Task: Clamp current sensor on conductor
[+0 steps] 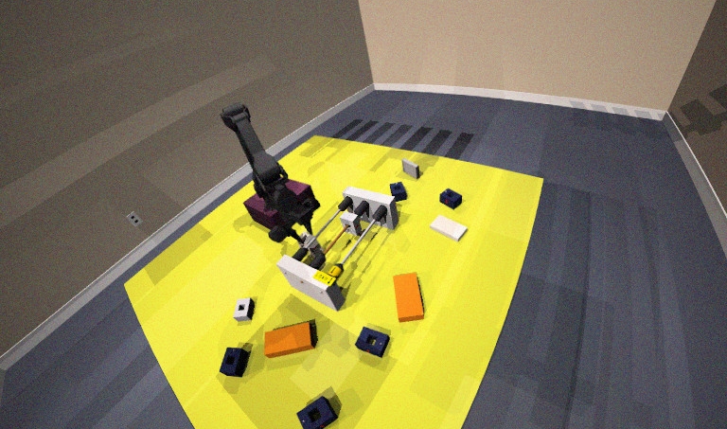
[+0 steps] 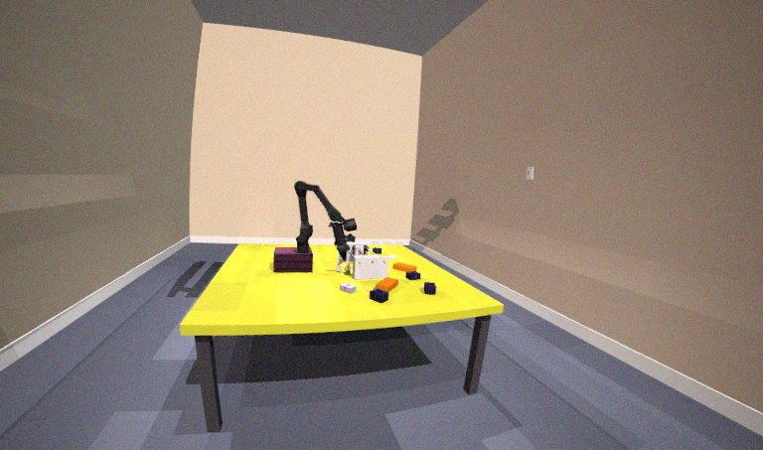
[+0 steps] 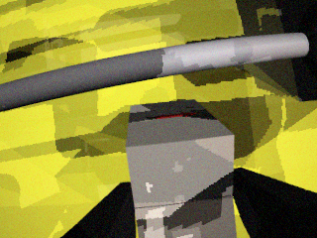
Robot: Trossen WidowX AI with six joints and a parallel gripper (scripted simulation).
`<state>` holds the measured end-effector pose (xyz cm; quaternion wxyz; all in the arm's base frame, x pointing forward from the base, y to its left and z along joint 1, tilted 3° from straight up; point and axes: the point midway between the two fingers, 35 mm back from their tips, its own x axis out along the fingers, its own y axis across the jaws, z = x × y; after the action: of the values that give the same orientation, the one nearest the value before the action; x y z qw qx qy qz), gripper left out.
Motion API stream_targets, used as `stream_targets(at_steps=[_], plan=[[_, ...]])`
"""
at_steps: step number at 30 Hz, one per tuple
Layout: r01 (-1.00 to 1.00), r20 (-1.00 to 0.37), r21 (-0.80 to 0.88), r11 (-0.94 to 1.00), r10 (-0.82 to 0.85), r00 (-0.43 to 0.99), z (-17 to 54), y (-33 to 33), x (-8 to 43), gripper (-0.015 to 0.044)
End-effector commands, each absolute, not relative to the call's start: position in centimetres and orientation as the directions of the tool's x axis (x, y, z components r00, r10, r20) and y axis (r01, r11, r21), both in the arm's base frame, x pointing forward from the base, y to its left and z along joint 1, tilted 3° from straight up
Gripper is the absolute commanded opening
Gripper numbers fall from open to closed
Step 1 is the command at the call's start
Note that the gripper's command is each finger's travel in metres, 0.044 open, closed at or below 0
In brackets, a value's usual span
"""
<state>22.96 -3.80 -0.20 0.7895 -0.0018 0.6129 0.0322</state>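
Observation:
The grey split-core sensor is between the two black fingers of my gripper, which is shut on it. In the wrist view a red mark shows on its shadowed far face; which way the arrow points cannot be told. A grey conductor crosses that view beyond the sensor, with a gap in the picture between them. The sensor is beside the rig's left conductor, near the front end plate. The yellow LOAD marker is on that plate, by the right conductor's yellow sleeve. The sensor's jaws are hidden.
The rear end plate carries black conductor sleeves. A white block surrounds the copper middle conductor. Orange blocks, a white cube and several dark blue blocks stand around the rig on the yellow table.

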Motion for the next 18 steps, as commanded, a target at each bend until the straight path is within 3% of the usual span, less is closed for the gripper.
stream_targets(at_steps=[1, 16, 18], plan=[[-0.056, -0.968, 0.04, 0.998, 0.053, 0.246, -0.2, -4.0, 21.1, 0.0], [-0.056, -0.968, 0.04, 0.998, 0.053, 0.244, -0.9, -4.1, 18.9, 0.0], [-0.052, -0.969, 0.036, 0.998, 0.048, 0.244, -0.6, -4.2, 19.0, 0.0053]])
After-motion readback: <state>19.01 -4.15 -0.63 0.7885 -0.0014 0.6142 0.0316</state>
